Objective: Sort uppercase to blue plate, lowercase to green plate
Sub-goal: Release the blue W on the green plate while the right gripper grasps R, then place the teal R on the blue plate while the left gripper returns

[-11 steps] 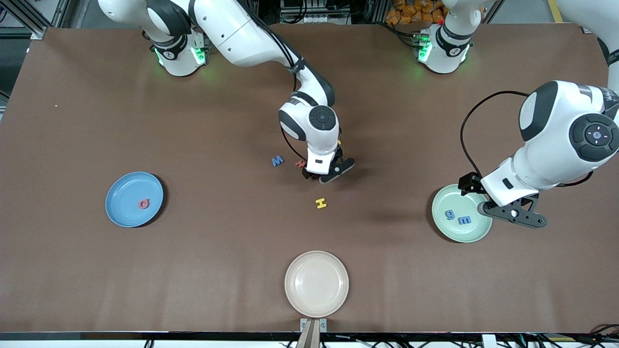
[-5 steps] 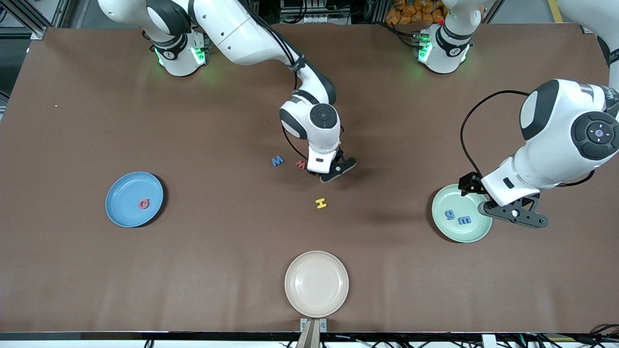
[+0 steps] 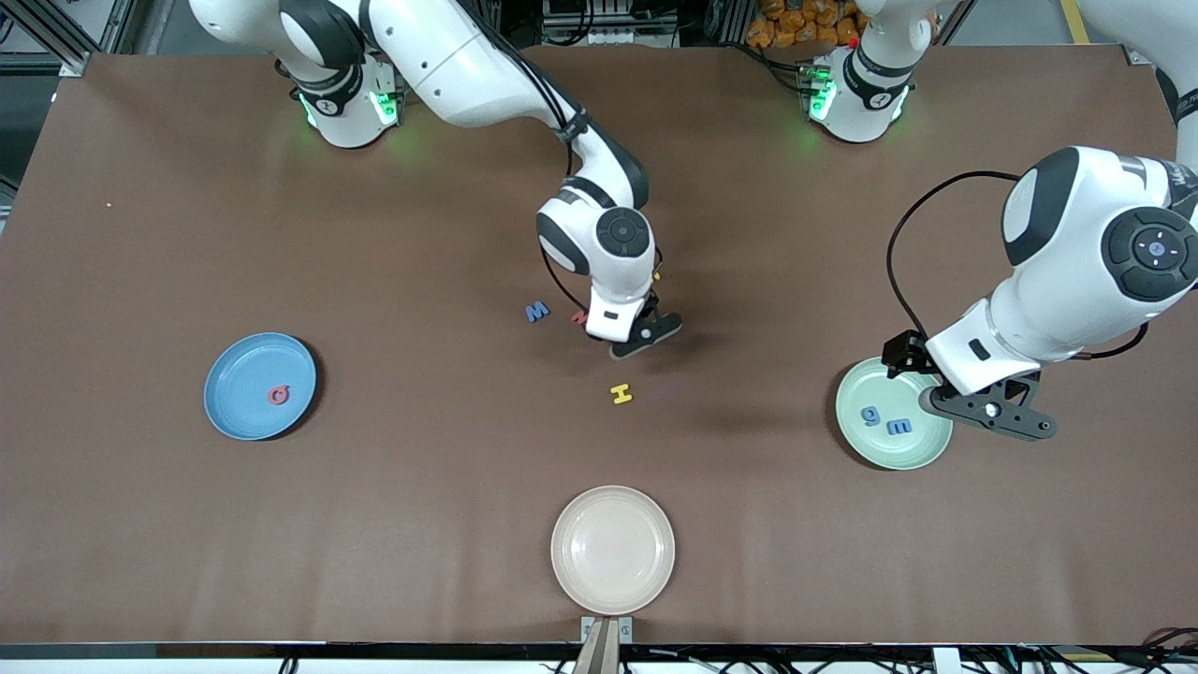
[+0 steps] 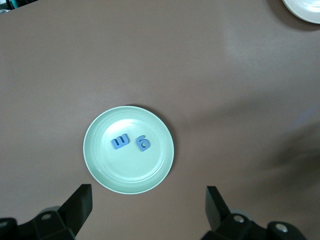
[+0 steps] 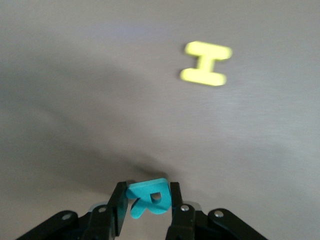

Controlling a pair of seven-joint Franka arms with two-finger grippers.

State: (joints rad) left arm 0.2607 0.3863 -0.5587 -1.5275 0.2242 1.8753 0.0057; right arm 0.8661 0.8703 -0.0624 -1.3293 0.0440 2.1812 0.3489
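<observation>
The big brown table [image 3: 140,524] holds three plates. The blue plate [image 3: 245,412] sits toward the right arm's end of the table with the red Q [image 3: 279,395] already in it. The green plate [image 3: 866,447] sits toward the left arm's end and holds the blue g [image 3: 871,417] and the blue m [image 3: 898,427]. The cream plate [image 3: 613,549] is nearest the front camera and has nothing in it. The right gripper [image 5: 146,210] is in the middle of the table, and its two fingers are squeezed on the green R [image 5: 149,197], which sits tipped between them just above the table. From there the blue plate lies well apart, toward the right arm's own end, so the right arm looks like the one to carry the R there. The yellow H [image 3: 621,394] lies flat near the R, a bit nearer the front camera. The blue M [image 3: 536,311] and a small red letter [image 3: 578,317] lie just beside the right gripper. The left gripper [image 4: 150,210] waits over the green plate with its fingers wide apart and holds nothing
</observation>
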